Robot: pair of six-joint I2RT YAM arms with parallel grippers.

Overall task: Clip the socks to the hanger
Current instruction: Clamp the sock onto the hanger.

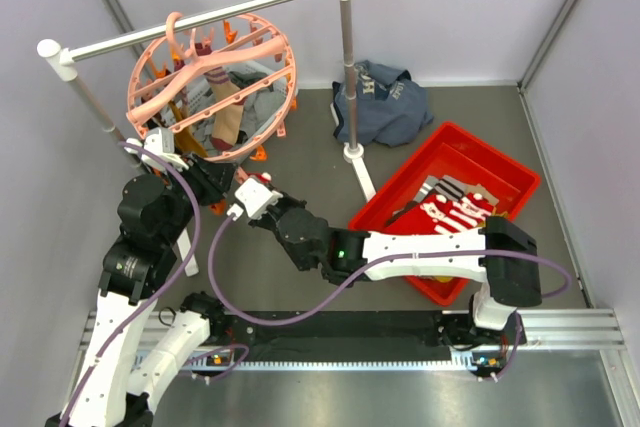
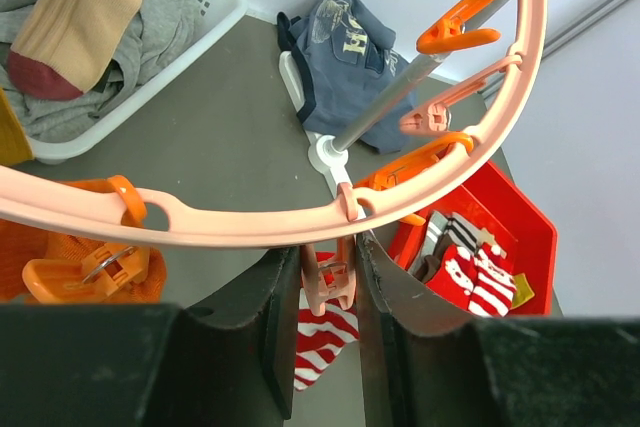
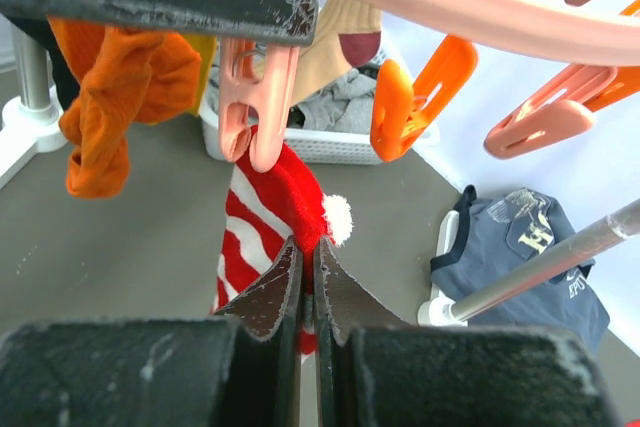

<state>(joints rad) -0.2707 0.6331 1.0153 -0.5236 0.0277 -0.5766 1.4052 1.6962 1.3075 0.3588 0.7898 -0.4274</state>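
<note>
The salmon-pink ring hanger (image 1: 287, 59) hangs from the rail. An orange sock (image 3: 110, 97) and a beige sock (image 1: 225, 112) hang from it. My left gripper (image 2: 328, 277) is shut on a pink clip peg (image 2: 322, 287) at the ring's lower edge; the peg also shows in the right wrist view (image 3: 250, 97). My right gripper (image 3: 307, 252) is shut on a red-and-white striped sock (image 3: 275, 197) and holds its red top edge up against that peg's tips. More striped socks (image 1: 460, 212) lie in the red bin.
The red bin (image 1: 520, 172) sits partly under the right arm. A navy garment (image 1: 385, 97) lies at the foot of the white-and-grey rail stand (image 1: 345, 67). A white basket (image 2: 200, 7) of clothes stands behind the hanger. Orange pegs (image 3: 405, 97) hang close by.
</note>
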